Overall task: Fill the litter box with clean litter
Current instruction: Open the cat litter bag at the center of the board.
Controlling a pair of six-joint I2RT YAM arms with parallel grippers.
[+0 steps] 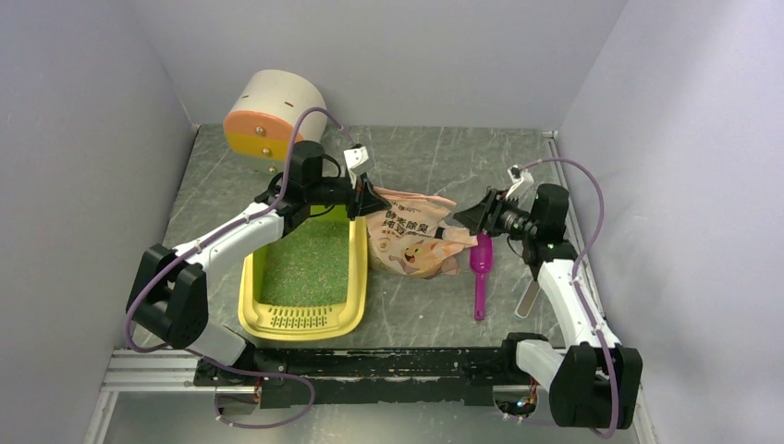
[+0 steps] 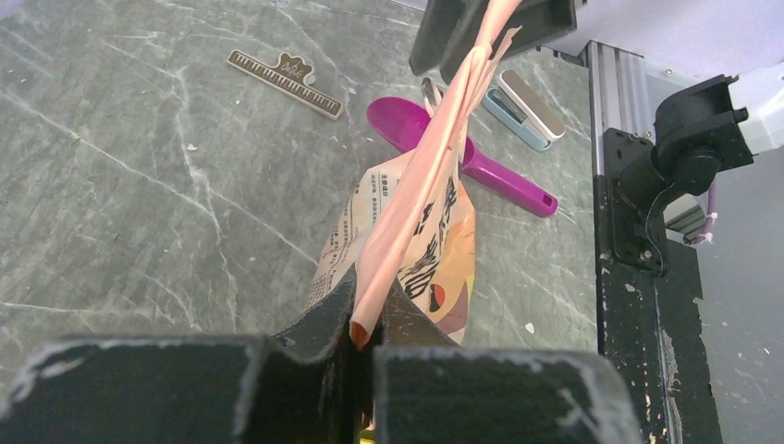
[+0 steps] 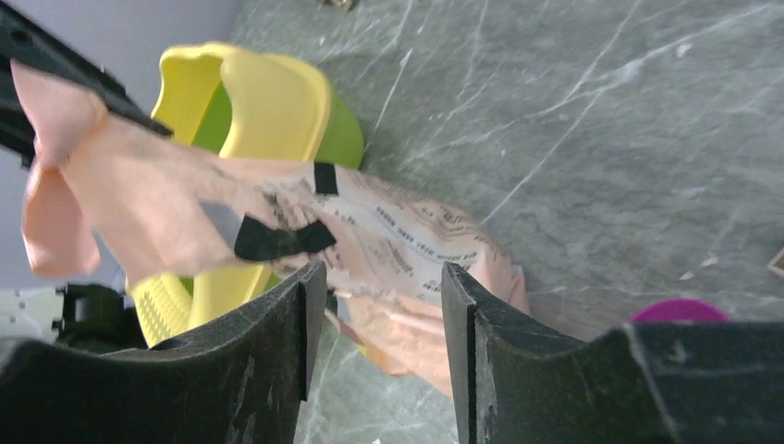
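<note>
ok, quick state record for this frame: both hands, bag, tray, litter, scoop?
left hand: shut on the top edge of the pink-beige printed bag
right hand: jaws apart at the bag's other end
bag: lying just right of the yellow rectangular plastic litter box
litter box: floor covered with green granular litter
scoop: magenta plastic scoop lying right of the bag, untouched
</note>
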